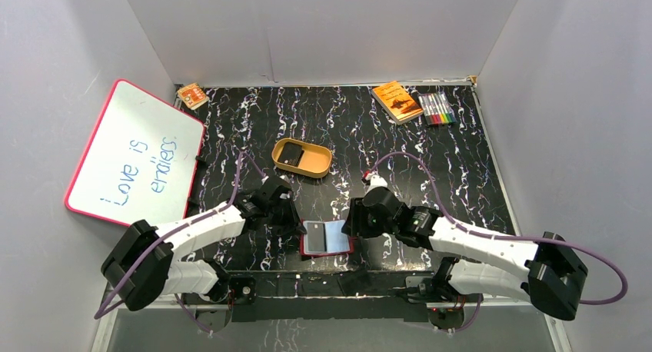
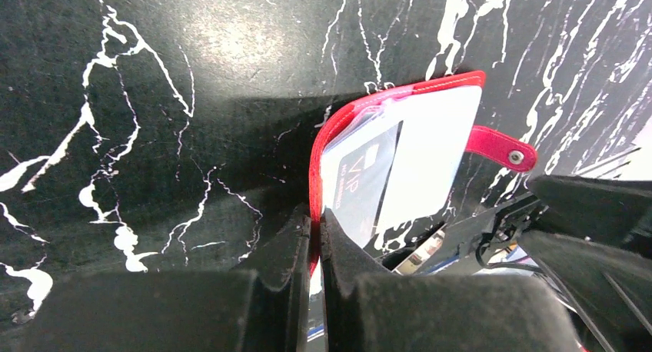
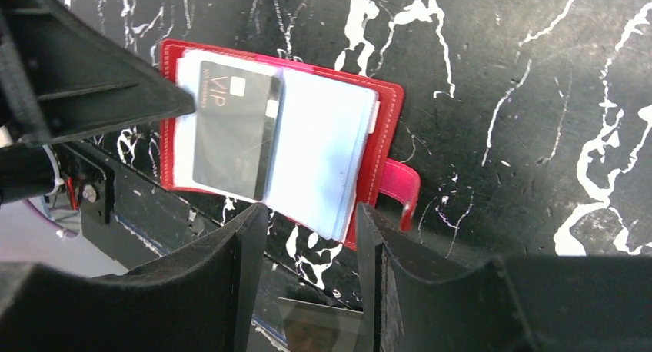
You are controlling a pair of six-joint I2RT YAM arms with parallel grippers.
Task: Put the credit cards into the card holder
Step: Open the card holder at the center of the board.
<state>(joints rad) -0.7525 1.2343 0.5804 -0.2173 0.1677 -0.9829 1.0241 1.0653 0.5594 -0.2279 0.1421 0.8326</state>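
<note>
The card holder (image 1: 327, 239) is a red wallet lying open near the table's front edge. My left gripper (image 2: 317, 217) is shut on its red left edge (image 2: 314, 184). One black credit card (image 3: 231, 129) marked VIP sits in a clear pocket of the card holder (image 3: 384, 137). My right gripper (image 3: 311, 210) hovers at the wallet's right side, jaws wide apart. There is nothing between its fingers. Another black card (image 1: 291, 155) lies in the tan dish (image 1: 317, 166).
A whiteboard (image 1: 134, 156) leans at the left wall. An orange booklet (image 1: 397, 101) and a pack of markers (image 1: 436, 107) lie at the back right, a small orange box (image 1: 192, 96) at the back left. The table's front rail is just below the wallet.
</note>
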